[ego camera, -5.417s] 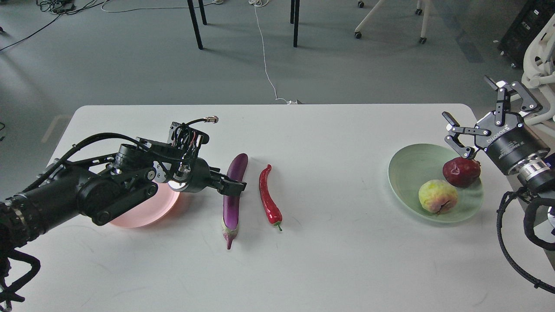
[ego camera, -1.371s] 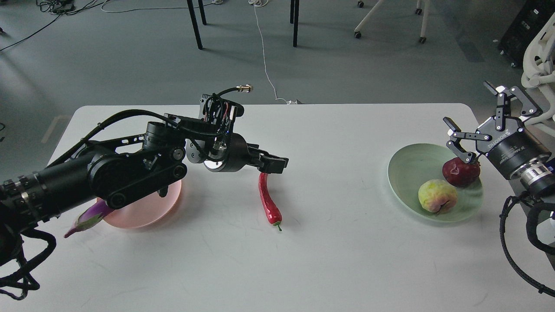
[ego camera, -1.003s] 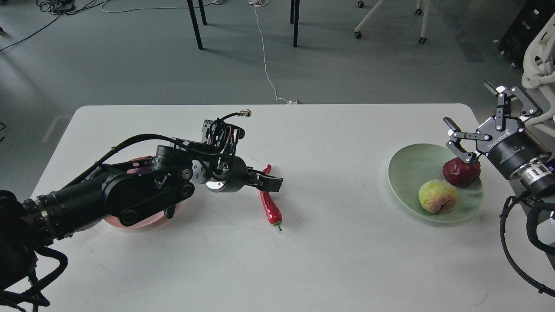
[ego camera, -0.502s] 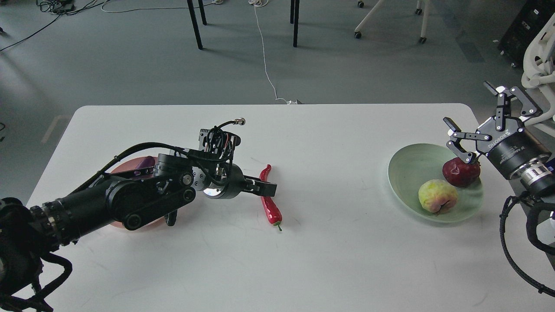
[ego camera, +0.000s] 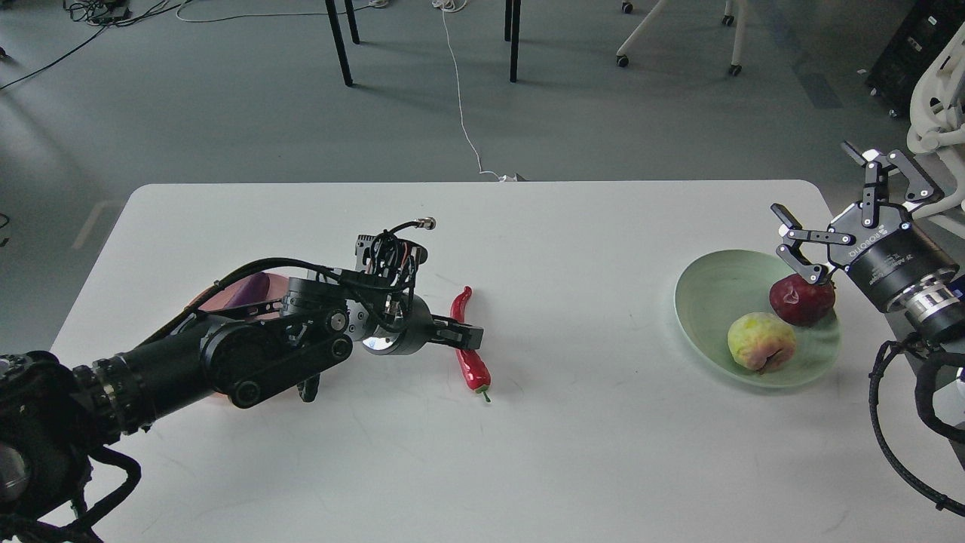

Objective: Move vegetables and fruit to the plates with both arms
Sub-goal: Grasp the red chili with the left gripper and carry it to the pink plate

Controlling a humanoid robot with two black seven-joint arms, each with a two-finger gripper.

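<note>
A red chili pepper [ego camera: 469, 348] lies on the white table [ego camera: 588, 452] near its middle. My left gripper [ego camera: 461, 336] is low at the chili's middle, its fingers over it; I cannot tell whether they press on it. The pale pink plate [ego camera: 280, 280] lies under my left arm, mostly hidden. One end of the purple eggplant [ego camera: 246, 290] shows on it. The mint green plate [ego camera: 701, 302] at the right holds the dark red pomegranate [ego camera: 803, 299] and the yellow-green fruit [ego camera: 761, 341]. My right gripper [ego camera: 814, 181] is open and empty just above and behind the pomegranate.
The table's far edge faces grey floor with chair and table legs [ego camera: 339, 45] and a white cable [ego camera: 461, 105]. My right arm's cables [ego camera: 889, 422] hang past the table's right edge.
Since 5.4 s ago the eggplant went from the table to the pink plate. In the last second my left gripper came down onto the chili's middle. The right arm has not moved.
</note>
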